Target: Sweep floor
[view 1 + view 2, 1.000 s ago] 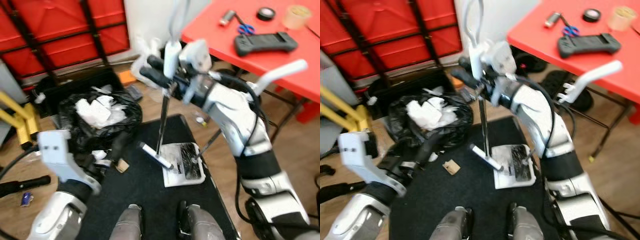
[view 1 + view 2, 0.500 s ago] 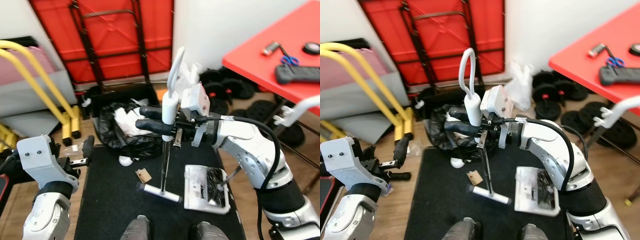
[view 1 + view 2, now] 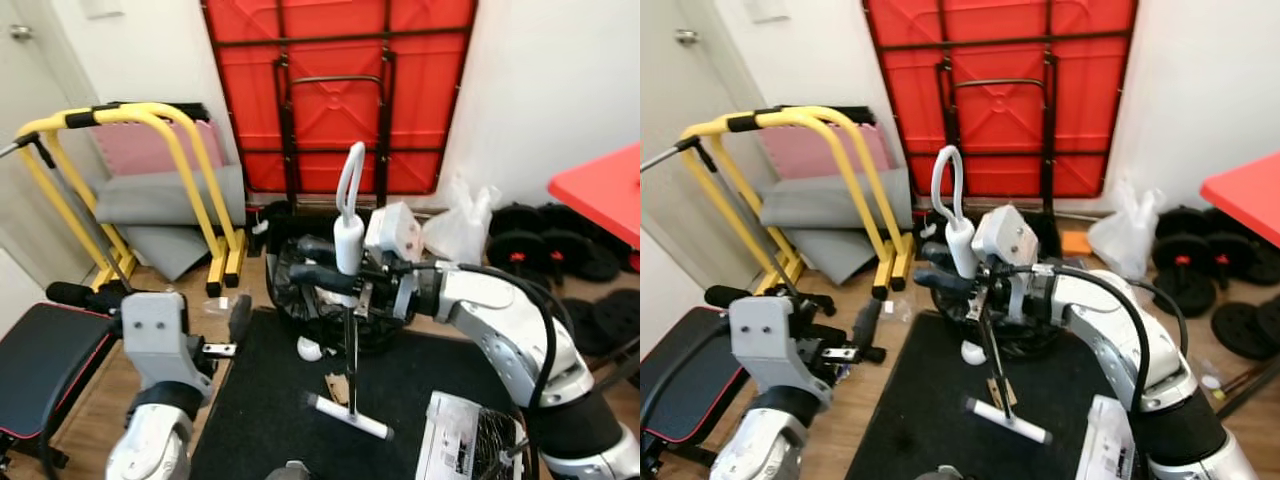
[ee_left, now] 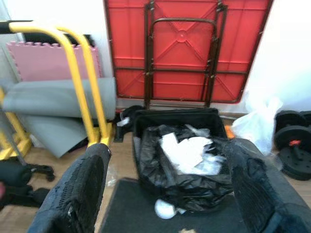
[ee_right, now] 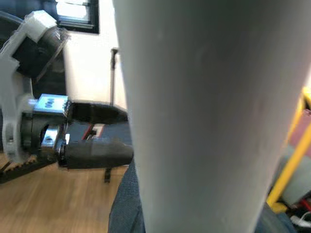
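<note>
A broom with a white looped handle (image 3: pixel 349 212) stands upright on the black mat (image 3: pixel 260 420). Its thin shaft runs down to a white bar head (image 3: pixel 352 417). My right gripper (image 3: pixel 318 272) is shut on the handle just below the loop; in the right wrist view the handle (image 5: pixel 204 121) is pressed close to the lens. My left gripper (image 3: pixel 236 328) hovers open at the mat's left edge, its fingers (image 4: pixel 80 191) spread wide and pointing at the bin's black bag (image 4: pixel 187 172). A brown scrap (image 3: pixel 335 387) and a white lump (image 3: pixel 309 348) lie on the mat by the broom head.
A white dustpan (image 3: pixel 470 450) with dark debris lies at the lower right. The black-bagged bin (image 3: pixel 300 290) holds crumpled paper. Yellow bars (image 3: pixel 130 150), grey mats and a black bench (image 3: pixel 45 360) crowd the left. A folded red table (image 3: pixel 335 90) leans on the wall; weight plates (image 3: pixel 545 250) are at right.
The camera has lifted and swung left, so the whole picture shifted. The broom stays in my right gripper. My left gripper has moved left, away from the bin.
</note>
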Robot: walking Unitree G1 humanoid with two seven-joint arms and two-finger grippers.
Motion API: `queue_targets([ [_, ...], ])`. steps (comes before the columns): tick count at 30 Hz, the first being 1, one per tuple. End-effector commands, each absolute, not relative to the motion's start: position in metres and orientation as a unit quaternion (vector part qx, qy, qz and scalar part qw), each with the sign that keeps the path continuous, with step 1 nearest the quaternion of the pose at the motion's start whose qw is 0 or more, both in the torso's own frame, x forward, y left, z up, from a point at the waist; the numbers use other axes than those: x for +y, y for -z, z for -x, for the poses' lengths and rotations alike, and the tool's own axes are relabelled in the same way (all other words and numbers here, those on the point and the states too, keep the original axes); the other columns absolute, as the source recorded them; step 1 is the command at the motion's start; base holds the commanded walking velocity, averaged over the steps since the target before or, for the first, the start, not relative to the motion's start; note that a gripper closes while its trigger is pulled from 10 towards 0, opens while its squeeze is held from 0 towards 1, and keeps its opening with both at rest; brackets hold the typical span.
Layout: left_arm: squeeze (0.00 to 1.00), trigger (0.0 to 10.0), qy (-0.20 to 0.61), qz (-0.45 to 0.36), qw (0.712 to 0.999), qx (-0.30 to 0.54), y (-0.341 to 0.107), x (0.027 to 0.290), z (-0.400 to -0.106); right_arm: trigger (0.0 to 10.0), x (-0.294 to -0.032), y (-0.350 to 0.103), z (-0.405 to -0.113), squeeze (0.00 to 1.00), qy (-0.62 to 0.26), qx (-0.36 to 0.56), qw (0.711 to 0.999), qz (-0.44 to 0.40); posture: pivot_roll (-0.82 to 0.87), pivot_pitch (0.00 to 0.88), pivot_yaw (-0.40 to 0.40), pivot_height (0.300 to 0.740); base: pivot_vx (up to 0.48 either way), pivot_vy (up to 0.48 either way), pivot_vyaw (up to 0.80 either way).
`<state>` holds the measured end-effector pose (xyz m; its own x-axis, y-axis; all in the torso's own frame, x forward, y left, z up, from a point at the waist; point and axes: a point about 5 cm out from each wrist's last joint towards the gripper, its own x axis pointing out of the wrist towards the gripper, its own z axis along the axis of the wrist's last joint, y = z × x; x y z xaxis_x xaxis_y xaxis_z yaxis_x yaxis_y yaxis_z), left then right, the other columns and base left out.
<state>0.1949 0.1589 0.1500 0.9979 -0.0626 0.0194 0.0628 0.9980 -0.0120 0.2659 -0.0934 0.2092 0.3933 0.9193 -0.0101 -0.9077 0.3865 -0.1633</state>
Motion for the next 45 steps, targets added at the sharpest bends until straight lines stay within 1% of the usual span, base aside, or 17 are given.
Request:
queue_targets([
  [1, 0.00, 10.0, 0.050, -0.003, 0.999, -0.011, -0.148, 0.157, -0.193, 10.0, -0.089, -0.221, -0.262, 0.00, -0.561, -0.072, 0.821, 0.080, -0.09, 0.000, 0.029, 0.740, 0.000, 0.000, 0.78],
  [2, 0.00, 10.0, 0.051, -0.005, 0.999, -0.012, -0.148, 0.157, -0.194, 10.0, -0.089, -0.220, -0.262, 0.00, -0.560, -0.071, 0.822, 0.080, -0.09, 0.000, 0.029, 0.740, 0.000, 0.000, 0.78],
  [3, 0.00, 10.0, 0.054, -0.012, 0.998, -0.017, -0.148, 0.156, -0.196, 10.0, -0.092, -0.217, -0.264, 0.00, -0.550, -0.068, 0.828, 0.084, -0.08, 0.000, 0.029, 0.740, 0.000, 0.000, 0.78],
  [9, 0.00, 10.0, 0.052, -0.022, 0.998, -0.021, -0.147, 0.155, -0.198, 10.0, -0.094, -0.213, -0.267, 0.00, -0.533, -0.068, 0.839, 0.087, -0.08, 0.000, 0.032, 0.740, 0.000, 0.000, 0.78],
  [18, 0.00, 10.0, 0.053, -0.030, 0.998, -0.021, -0.145, 0.156, -0.202, 10.0, -0.095, -0.211, -0.269, 0.00, -0.529, -0.068, 0.842, 0.088, -0.07, 0.000, 0.038, 0.740, 0.000, 0.000, 0.78],
  [24, 0.00, 10.0, 0.051, -0.029, 0.998, -0.021, -0.144, 0.158, -0.204, 10.0, -0.094, -0.206, -0.272, 0.00, -0.513, -0.064, 0.852, 0.080, -0.07, 0.000, 0.033, 0.740, 0.000, 0.000, 0.78],
  [29, 0.00, 10.0, 0.048, -0.020, 0.998, -0.023, -0.144, 0.159, -0.207, 10.0, -0.095, -0.197, -0.280, 0.00, -0.476, -0.048, 0.875, 0.068, -0.07, 0.000, 0.018, 0.740, 0.000, 0.000, 0.78],
  [31, 0.00, 10.0, 0.049, -0.019, 0.998, -0.023, -0.144, 0.159, -0.208, 10.0, -0.095, -0.196, -0.281, 0.00, -0.471, -0.047, 0.878, 0.067, -0.07, 0.000, 0.018, 0.740, 0.000, 0.000, 0.78],
  [35, 0.00, 10.0, 0.087, -0.025, 0.996, -0.017, -0.143, 0.154, -0.209, 10.0, -0.098, -0.194, -0.293, 0.00, -0.417, -0.035, 0.906, 0.060, -0.06, 0.000, 0.009, 0.740, 0.000, 0.000, 0.78],
  [36, 0.00, 10.0, 0.087, -0.025, 0.996, -0.017, -0.143, 0.154, -0.209, 10.0, -0.098, -0.194, -0.293, 0.00, -0.417, -0.035, 0.906, 0.060, -0.06, 0.000, 0.009, 0.740, 0.000, 0.000, 0.78],
  [41, 0.00, 10.0, 0.089, -0.015, 0.996, -0.018, -0.142, 0.154, -0.210, 10.0, -0.100, -0.193, -0.303, 0.00, -0.369, -0.026, 0.927, 0.051, -0.06, 0.000, -0.001, 0.740, 0.000, 0.000, 0.78],
  [44, 0.00, 10.0, 0.089, -0.014, 0.996, -0.018, -0.142, 0.154, -0.210, 10.0, -0.100, -0.193, -0.305, 0.00, -0.360, -0.024, 0.932, 0.047, -0.06, 0.000, -0.005, 0.740, 0.000, 0.000, 0.78],
  [45, 0.00, 10.0, 0.088, -0.012, 0.996, -0.019, -0.143, 0.155, -0.210, 10.0, -0.102, -0.193, -0.308, 0.00, -0.346, -0.020, 0.937, 0.045, -0.06, 0.000, -0.006, 0.740, 0.000, 0.000, 0.78],
])
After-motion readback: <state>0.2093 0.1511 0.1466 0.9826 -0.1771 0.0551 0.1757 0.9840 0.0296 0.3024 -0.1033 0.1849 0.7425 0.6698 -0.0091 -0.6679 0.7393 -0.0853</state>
